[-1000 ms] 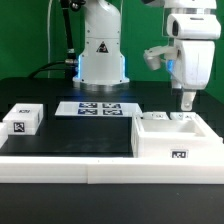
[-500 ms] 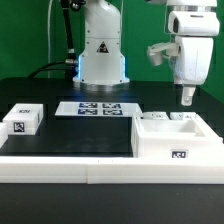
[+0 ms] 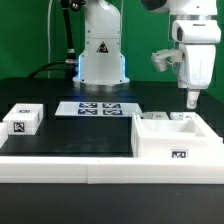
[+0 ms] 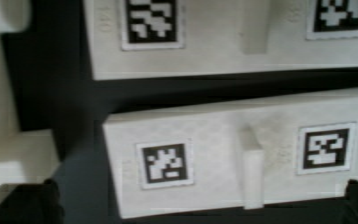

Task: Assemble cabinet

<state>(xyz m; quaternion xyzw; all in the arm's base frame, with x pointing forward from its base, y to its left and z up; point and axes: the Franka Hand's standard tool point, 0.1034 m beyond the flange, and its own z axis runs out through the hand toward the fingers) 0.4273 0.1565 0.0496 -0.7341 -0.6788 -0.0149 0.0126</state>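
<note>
The cabinet sits on the black tabletop at the exterior view's right. The fingers hang spread wide and empty, above a tagged panel behind it.

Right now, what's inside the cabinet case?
In the exterior view, the cabinet case is open-topped with white tagged panels lying on the table behind it. Its front wall hides the floor and anything lower inside.

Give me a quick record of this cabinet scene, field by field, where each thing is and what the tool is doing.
cabinet case: open-topped white box, the exterior view's right, tag on front
small block: tagged, the exterior view's left
marker board: flat, mid-table, before the robot base
tool: above a tagged panel behind the case, open, holding nothing
border rail: along the front edge
</note>
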